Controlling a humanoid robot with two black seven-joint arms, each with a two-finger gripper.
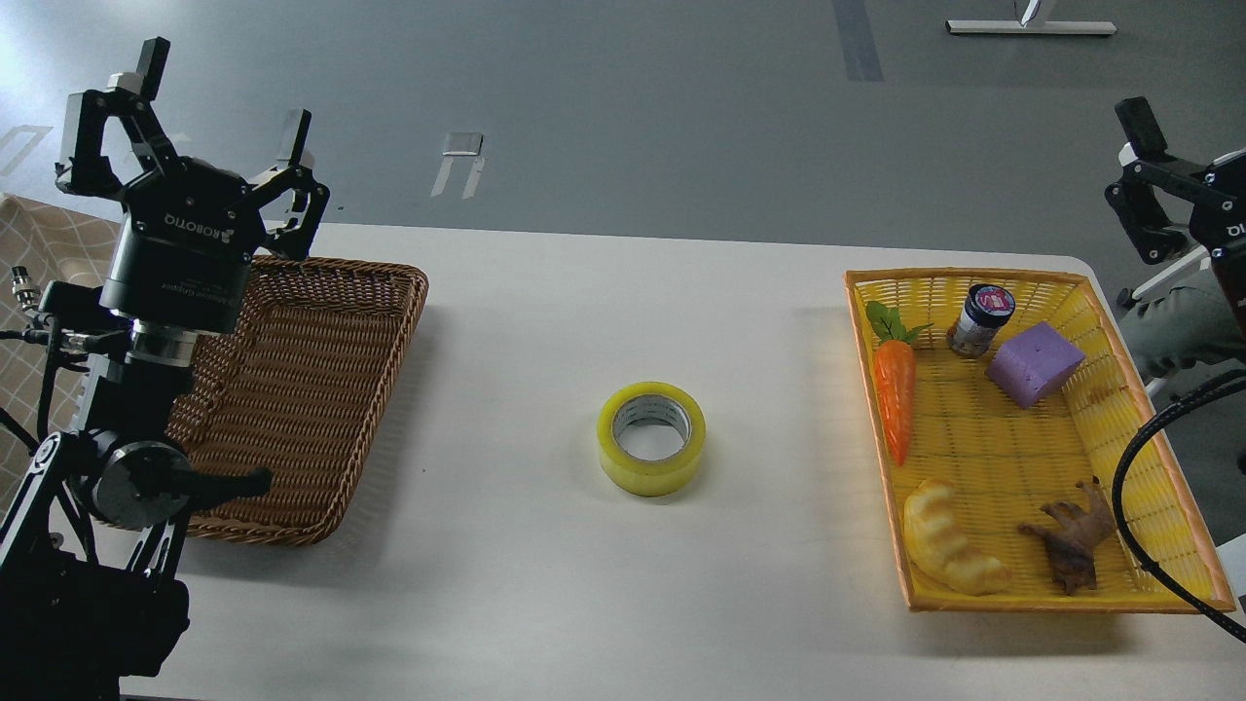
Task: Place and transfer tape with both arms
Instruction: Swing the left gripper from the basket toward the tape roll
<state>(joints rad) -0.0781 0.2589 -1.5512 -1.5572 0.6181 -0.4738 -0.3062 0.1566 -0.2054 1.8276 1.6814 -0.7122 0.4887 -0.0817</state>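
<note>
So the tape [651,438] is sitting flat on the white counter [545,584], hole facing up, pretty much dead centre and well apart from both baskets. Nothing touches it. My guess is the step in hand is the first pickup, and neither arm is anywhere close yet.

Left gripper [190,127] hovers high over the back corner of the brown wicker basket [321,409], fingers spread wide. Right gripper [1154,185] is half out of frame at the right edge, only one finger clearly visible, so I can't tell if it's spread or not.

If I were doing it: come straight down over the roll, one finger into the core and one outside the wall, or straddle the full width if the spread allows. It's a smooth roll, could slide if nudged sideways.

The yellow basket [1168,506] on the right holds a toy carrot [895,394], small jar [978,319], purple block [1034,363], bread toy [942,550] and a brown figure [1069,547].

Beyond the counter it's just grey floor [633,107] with some marks, checked cloth [39,292] far left
</note>
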